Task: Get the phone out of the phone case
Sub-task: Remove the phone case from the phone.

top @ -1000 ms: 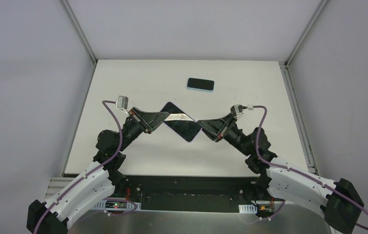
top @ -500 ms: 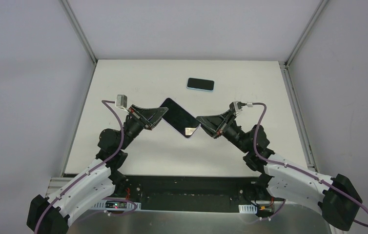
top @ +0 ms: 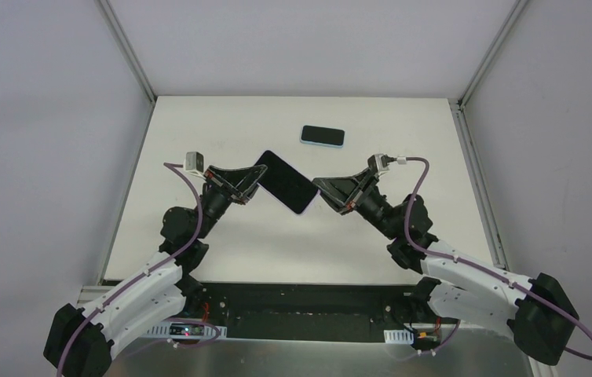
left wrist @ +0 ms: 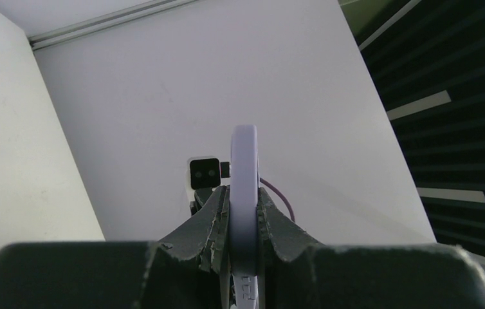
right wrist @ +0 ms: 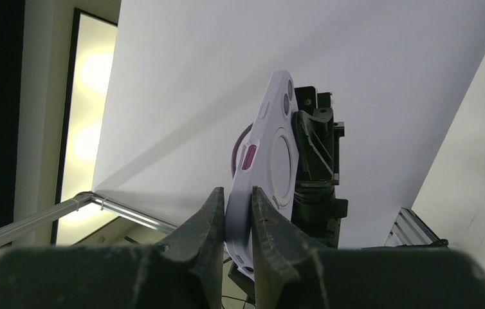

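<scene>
The left gripper (top: 258, 178) is clamped on the upper-left end of the lilac phone case (right wrist: 277, 161), its fingers (left wrist: 213, 215) pinching the rim edge-on in the wrist view. The right gripper (top: 318, 190) is clamped on the opposite, lower-right end. The phone (top: 283, 181) sits in the case, dark screen up, held tilted in the air between the arms above the white table (top: 411, 141). A second phone (top: 323, 136), edged in light blue, lies flat near the far edge.

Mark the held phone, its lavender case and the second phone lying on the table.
held phone (top: 283, 181): top external view, middle of its dark screen.
lavender case (right wrist: 280, 166): right wrist view, the ring on its back.
second phone (top: 323, 136): top external view, middle of its screen.
</scene>
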